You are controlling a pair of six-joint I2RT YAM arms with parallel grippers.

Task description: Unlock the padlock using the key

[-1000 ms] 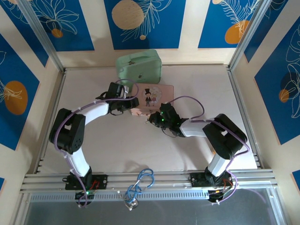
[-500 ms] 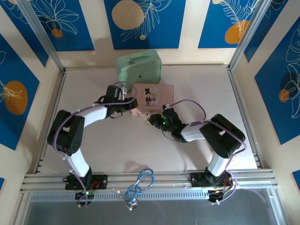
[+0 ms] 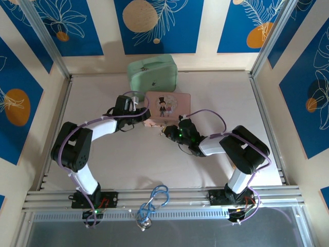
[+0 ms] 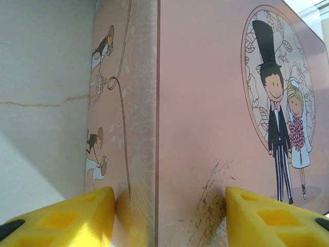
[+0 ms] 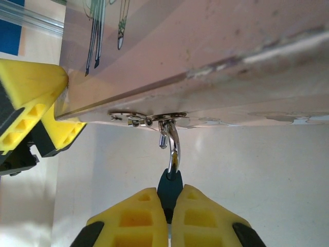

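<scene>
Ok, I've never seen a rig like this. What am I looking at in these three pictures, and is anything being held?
Two robot arms, left and right, are bolted at the near edge of a table, each ending in a two-finger gripper. The overhead picture comes from a fixed camera above and behind them. The other two come from cameras on the wrists, looking along each gripper's own fingers. On the table are a pink box with a cartoon wedding couple on its lid, and behind it a green case. The left gripper clamps the box across one edge. The right gripper is shut on the blue body of a tiny padlock, whose silvery shackle hooks through the box's clasp.
</scene>
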